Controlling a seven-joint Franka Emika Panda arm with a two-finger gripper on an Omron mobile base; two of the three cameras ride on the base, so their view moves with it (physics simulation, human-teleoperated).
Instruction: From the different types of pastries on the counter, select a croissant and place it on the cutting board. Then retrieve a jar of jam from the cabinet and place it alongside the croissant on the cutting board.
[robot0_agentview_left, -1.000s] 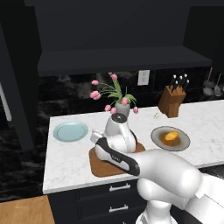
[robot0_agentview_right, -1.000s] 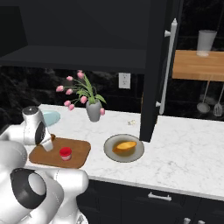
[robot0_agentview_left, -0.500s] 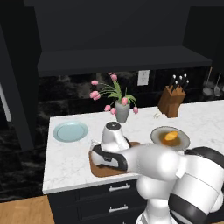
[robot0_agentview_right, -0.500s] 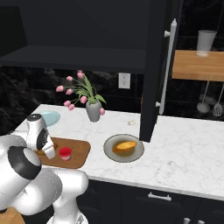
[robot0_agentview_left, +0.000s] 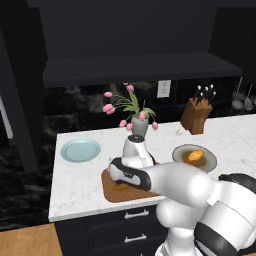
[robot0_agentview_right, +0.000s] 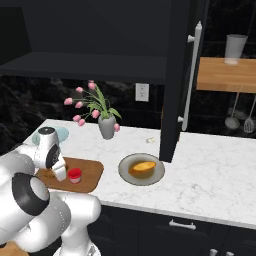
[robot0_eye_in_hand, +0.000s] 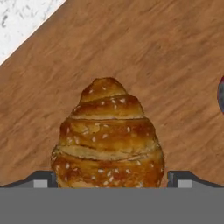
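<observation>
One croissant (robot0_eye_in_hand: 107, 135) lies on the cutting board (robot0_eye_in_hand: 166, 65), and it sits right between the two tips of the pincer (robot0_eye_in_hand: 109, 179). The tips stand apart, one on each side of the croissant. I cannot tell if they touch it.

The jar of jam (robot0_agentview_right: 75, 175) stands on the cutting board (robot0_agentview_right: 90, 172) too, just beside the white hand. From the left side, a bit of the croissant (robot0_agentview_left: 120, 187) peeks out under the arm.

The board lies near the front edge of the white bench (robot0_agentview_right: 210, 175). A grey plate (robot0_agentview_right: 127, 162) sits near the board with an orange-yellow bun (robot0_agentview_right: 143, 166) on it. A light blue plate (robot0_agentview_left: 80, 150) lies on the other side of the board. A grey vase (robot0_agentview_right: 106, 126) with pink flowers stands behind the board. A knife block (robot0_agentview_left: 196, 116) stands near the wall. The black cabinet (robot0_agentview_left: 130, 45) hangs above the bench, and its door (robot0_agentview_right: 177, 75) stands open.
</observation>
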